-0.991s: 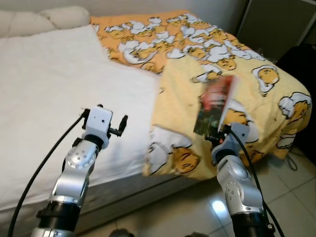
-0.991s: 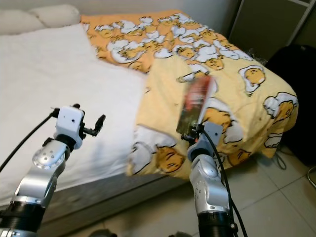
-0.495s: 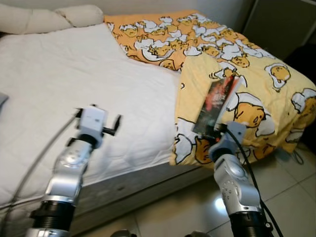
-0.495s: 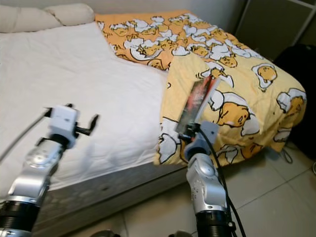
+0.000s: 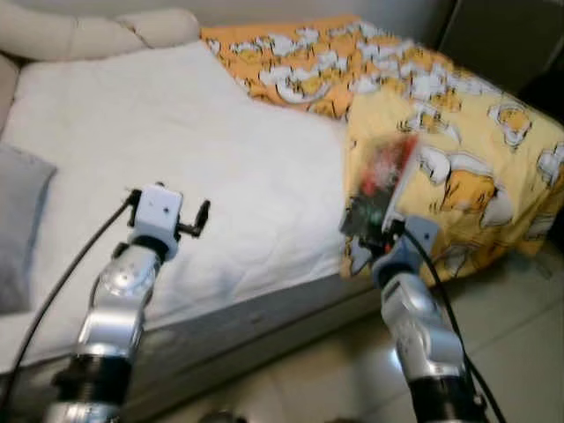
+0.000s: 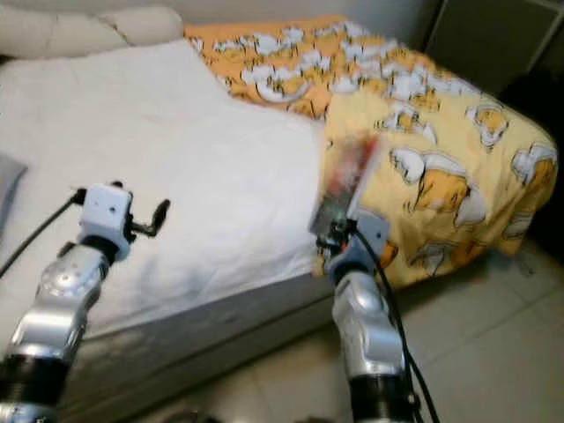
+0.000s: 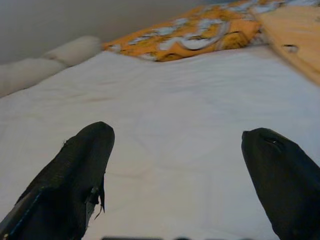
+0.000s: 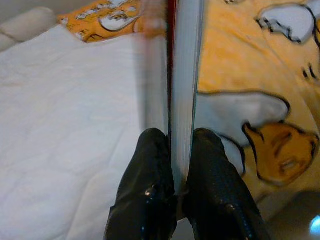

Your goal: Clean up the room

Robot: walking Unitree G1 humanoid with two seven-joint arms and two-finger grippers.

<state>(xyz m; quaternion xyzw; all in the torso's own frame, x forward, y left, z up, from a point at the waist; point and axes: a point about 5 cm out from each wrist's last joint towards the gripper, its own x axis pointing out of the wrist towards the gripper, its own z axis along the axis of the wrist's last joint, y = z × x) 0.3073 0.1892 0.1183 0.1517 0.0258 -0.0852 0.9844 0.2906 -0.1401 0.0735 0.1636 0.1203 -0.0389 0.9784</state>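
Note:
My right gripper (image 5: 377, 231) is shut on the lower edge of a thin book (image 5: 381, 183) with a dark red cover, held upright in front of the bed. In the right wrist view the two fingers (image 8: 150, 185) pinch the book (image 8: 184, 75) edge-on. My left gripper (image 5: 201, 218) is open and empty, held over the near edge of the white mattress (image 5: 176, 150); its wrist view has both fingers (image 7: 80, 170) spread wide over the white sheet (image 7: 175, 125). A yellow and orange duvet (image 5: 458, 150) with egg cartoons is folded back over the bed's right half.
Cream pillows (image 5: 97, 31) lie at the head of the bed. A grey cushion (image 5: 22, 220) lies at the mattress's left edge. Pale tiled floor (image 5: 511, 317) runs along the bed's near side. Something dark (image 5: 493, 35) stands at the far right.
The camera has swung left, so the bed has shifted right in view and the grey cushion has come in. The right gripper still holds the book; both arms keep their poses.

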